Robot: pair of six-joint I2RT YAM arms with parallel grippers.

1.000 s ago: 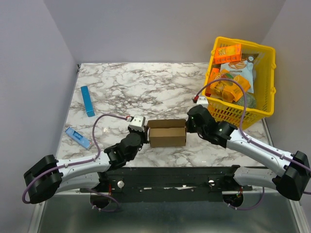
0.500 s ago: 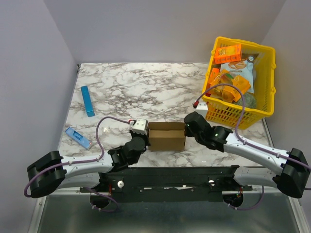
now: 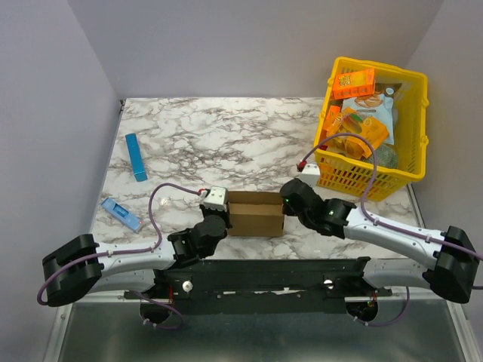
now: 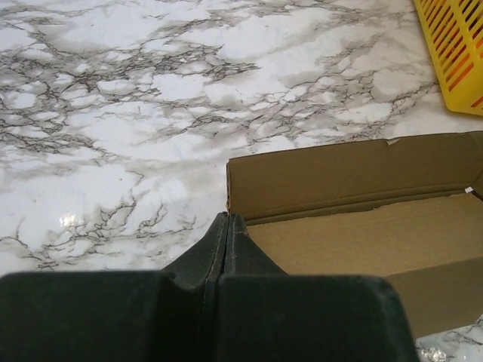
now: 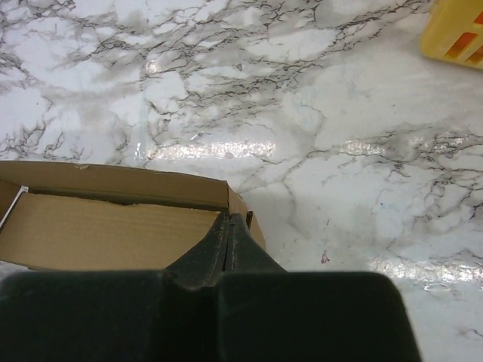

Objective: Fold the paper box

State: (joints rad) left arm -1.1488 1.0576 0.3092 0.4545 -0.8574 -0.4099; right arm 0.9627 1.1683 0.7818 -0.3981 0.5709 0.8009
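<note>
Between the two sets of fingertips, in the top external view, the paper box (image 3: 256, 214) lies on the marble table (image 3: 226, 143). Its long axis runs from the left gripper (image 3: 224, 218) at one short end to the right gripper (image 3: 286, 204) at the other, and its open side faces up. Both grippers meet the carton at its ends, and each pinches the thin cardboard there. With only narrow tips pinching it at the ends, the light carton could probably skid, swivel or bow at the middle if one arm pushes harder than the other.

Seen from the left wrist, the left gripper (image 4: 228, 228) has its fingers pressed together into a single wedge. That wedge touches the box's near left corner, and the box stretches away to the right of the tip. The far wall stands upright and the brown floor shows inside. A tip this thin may ride over the corner or crease the end wall rather than fold it squarely.

Seen from the right wrist, the right gripper (image 5: 230, 226) likewise has its fingers closed flat against each other, with the tip at the box's right end. The carton runs off to the left of the fingers, open side up. An off-centre push here would likely twist the box toward the yellow basket (image 5: 460, 30), which stands well apart beyond the tips.
</note>
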